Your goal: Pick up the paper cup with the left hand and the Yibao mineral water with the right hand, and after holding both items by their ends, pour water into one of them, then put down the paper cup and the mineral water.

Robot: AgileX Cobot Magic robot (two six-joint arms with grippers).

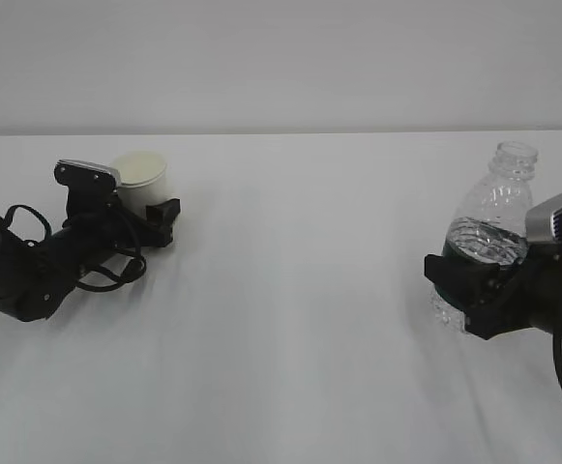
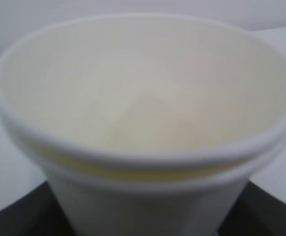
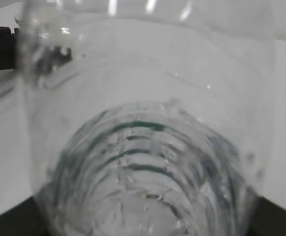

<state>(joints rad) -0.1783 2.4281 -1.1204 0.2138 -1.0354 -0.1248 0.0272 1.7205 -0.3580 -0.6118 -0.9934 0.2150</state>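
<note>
The paper cup (image 1: 143, 174) is white with a cream inside and stands upright at the left of the table. My left gripper (image 1: 150, 205) lies low in front of it, shut on its lower wall. In the left wrist view the paper cup (image 2: 143, 98) fills the frame, with dark fingers (image 2: 15, 216) at both bottom corners against its sides. The Yibao mineral water (image 1: 498, 198), clear and capless, leans slightly at the right, and my right gripper (image 1: 464, 285) is shut on its lower half. In the right wrist view the Yibao mineral water (image 3: 143, 123) fills the frame between the fingers (image 3: 275, 219).
The white table (image 1: 290, 319) runs back to a pale wall, with its far edge (image 1: 290, 133) level across the exterior view. The left arm (image 3: 0, 49) shows as a dark shape at the upper left of the right wrist view.
</note>
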